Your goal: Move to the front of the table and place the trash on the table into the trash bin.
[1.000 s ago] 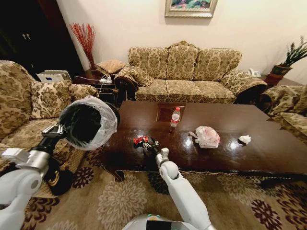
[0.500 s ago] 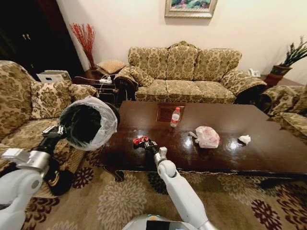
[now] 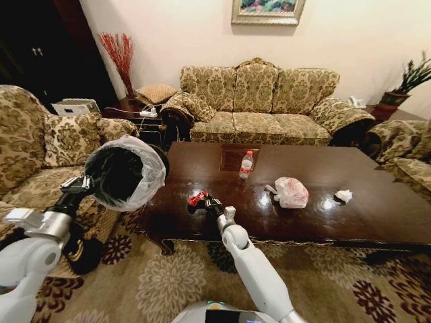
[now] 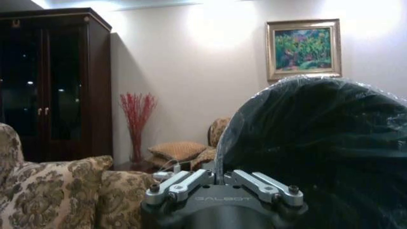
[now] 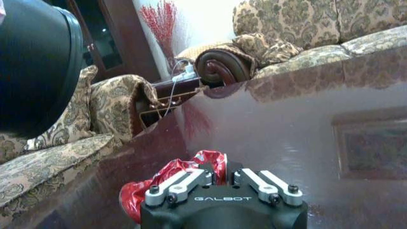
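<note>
Head view: the right hand [image 3: 202, 200] is clamped on the wrapper [image 3: 196, 198] at the worktop's [image 3: 337, 222] 9 o'clock end. The left hand [image 3: 79, 183] is clamped on the bin [image 3: 124, 173], held at 9 o'clock off the worktop; bottle [image 3: 246, 164], bag [image 3: 291, 192] and paper ball [image 3: 344, 196] lie toward 3 o'clock

Left pincer [image 3: 86, 182] raised on a bent arm, closed, right pincer [image 3: 202, 201] stretched forward, low, closed.

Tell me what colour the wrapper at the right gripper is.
Red with some white. The wrapper shows best in the right wrist view, at the right gripper.
</note>
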You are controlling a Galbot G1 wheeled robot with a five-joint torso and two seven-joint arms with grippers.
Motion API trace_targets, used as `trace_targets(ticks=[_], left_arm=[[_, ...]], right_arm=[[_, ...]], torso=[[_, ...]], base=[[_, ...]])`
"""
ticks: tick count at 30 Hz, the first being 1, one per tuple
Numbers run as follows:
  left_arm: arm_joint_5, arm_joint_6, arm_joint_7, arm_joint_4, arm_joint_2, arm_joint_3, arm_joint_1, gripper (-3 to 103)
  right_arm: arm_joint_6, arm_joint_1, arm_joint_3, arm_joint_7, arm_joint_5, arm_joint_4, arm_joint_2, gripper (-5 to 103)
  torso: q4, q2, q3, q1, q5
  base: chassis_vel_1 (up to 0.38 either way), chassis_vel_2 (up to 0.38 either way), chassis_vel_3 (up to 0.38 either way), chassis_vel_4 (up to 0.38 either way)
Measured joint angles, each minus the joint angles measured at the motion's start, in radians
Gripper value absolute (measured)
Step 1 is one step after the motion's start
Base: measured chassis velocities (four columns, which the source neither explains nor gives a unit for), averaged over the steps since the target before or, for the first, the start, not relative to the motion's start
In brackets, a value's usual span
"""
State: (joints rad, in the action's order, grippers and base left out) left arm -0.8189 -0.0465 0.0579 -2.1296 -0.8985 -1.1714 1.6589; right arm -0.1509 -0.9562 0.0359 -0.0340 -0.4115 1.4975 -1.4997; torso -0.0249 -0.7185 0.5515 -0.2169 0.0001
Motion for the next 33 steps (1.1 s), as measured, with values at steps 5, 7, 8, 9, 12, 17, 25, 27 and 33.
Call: trace_targets(ticks=[5,7,8,9,12,17,25,27,33], left_arm=[[0.002,0.001,0.0,0.03,0.056,0.037,-0.013,2],[0.002,0.0,-0.001,0.046,0.097,0.062,-0.039,2],[0.002,0.0,-0.001,0.046,0.097,0.062,-0.039,2],[0.001,-0.003,-0.002,0.055,0.116,0.072,-0.051,2],[-0.008,-0.013,-0.003,0.073,0.154,0.089,-0.065,2],[-0.032,-0.023,-0.014,0.114,0.244,0.131,-0.099,2],[-0.096,-0.063,-0.013,0.106,0.417,0.149,-0.056,2],[-0.139,-0.081,-0.014,0.098,0.475,0.147,-0.042,2],[-0.273,-0.139,-0.02,0.059,0.631,0.141,-0.027,2]], right_arm=[[0.033,-0.009,0.01,0.004,-0.043,0.116,0.044,9],[0.041,-0.01,0.02,0.024,-0.082,0.211,0.098,9],[0.041,-0.01,0.02,0.024,-0.082,0.211,0.098,9],[0.046,-0.011,0.028,0.038,-0.1,0.257,0.126,9],[0.057,-0.011,0.05,0.074,-0.135,0.348,0.186,9],[0.068,-0.018,0.121,0.179,-0.236,0.535,0.294,9],[0.081,0.057,0.096,0.333,-0.374,0.654,0.37,9],[0.093,0.082,0.083,0.356,-0.38,0.656,0.381,9],[0.128,0.207,0.002,0.419,-0.367,0.61,0.391,9]], torso=[[0.0,0.0,0.0,0.0,0.0],[0.0,0.0,0.0,0.0,0.0],[0.0,0.0,0.0,0.0,0.0],[0.0003,0.0,0.0,0.0,0.0],[0.0004,0.0,0.0,0.0,0.0],[0.0007,0.0,0.0,0.0,0.0],[0.0001,0.0,0.0,0.0,-0.0001],[0.0,0.0,0.0,0.0,0.0001],[0.0006,0.0,0.0,0.0,0.0006]], base=[[0.0,0.0,0.0,0.0],[0.0,0.0,0.0,0.0],[0.0,0.0,0.0,0.0],[0.0,0.0,0.0,0.0],[0.0,0.0,0.0,0.0],[0.0,0.0,0.0,0.0],[0.0,0.0,0.0,0.0],[0.0,0.0,0.0,0.0],[0.0,0.0,0.0,0.0]])
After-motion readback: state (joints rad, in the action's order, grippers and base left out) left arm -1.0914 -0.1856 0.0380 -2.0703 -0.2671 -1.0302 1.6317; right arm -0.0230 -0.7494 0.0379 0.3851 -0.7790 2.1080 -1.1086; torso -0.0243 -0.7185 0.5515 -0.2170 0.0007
